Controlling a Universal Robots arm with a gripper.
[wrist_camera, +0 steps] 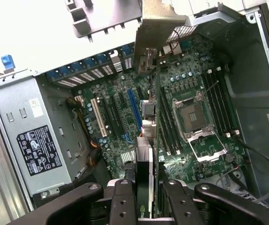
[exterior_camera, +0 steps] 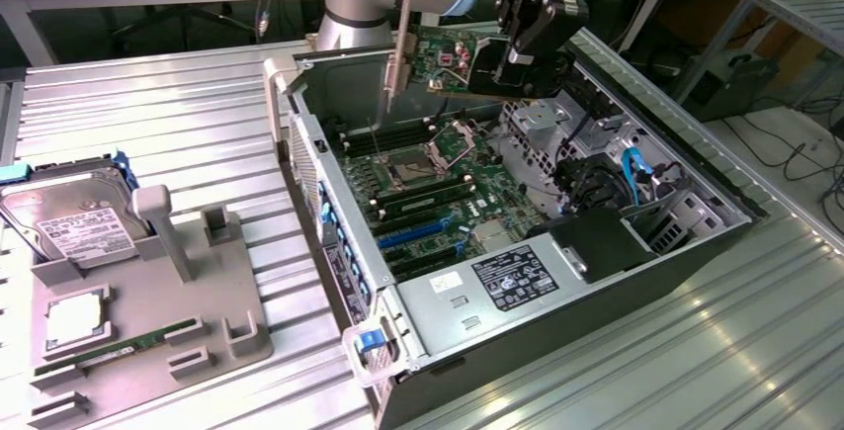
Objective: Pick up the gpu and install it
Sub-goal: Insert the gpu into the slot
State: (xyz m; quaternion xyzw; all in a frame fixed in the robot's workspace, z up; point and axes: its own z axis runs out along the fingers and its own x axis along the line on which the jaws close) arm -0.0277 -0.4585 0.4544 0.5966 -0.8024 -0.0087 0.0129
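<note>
While the end effector [exterior_camera: 517, 66] hangs above the open PC case [exterior_camera: 686, 168], its black fingers [wrist_camera: 125, 201] are pinched on the gpu [exterior_camera: 442, 59], gripping the card by its edge w/ the thin green board between them. In the wrist view the gpu [wrist_camera: 149, 154] shows edge-on: a slim green pcb running away from the end effector, w/ a flat silver metal bracket [wrist_camera: 160, 33] at its far end. In the exterior view the card is clear of the motherboard [exterior_camera: 456, 198], tilted, w/ the long thin bracket [exterior_camera: 397, 54] pointing down toward the board. Directly below the end effector lies the green motherboard, densely textured w/ small components, a square metal-framed cpu socket [wrist_camera: 197, 124], black RAM slots beside it and long blue & white expansion slots [wrist_camera: 133, 110]. A boxy grey psu [exterior_camera: 508, 287] w/ a black label fills the case's near corner. Well apart from the end effector, on the ribbed metal table [exterior_camera: 158, 104], a grey moulded fixture [exterior_camera: 172, 321] holds a silver hard drive [exterior_camera: 73, 227] and a narrow green RAM stick [exterior_camera: 113, 351].
</note>
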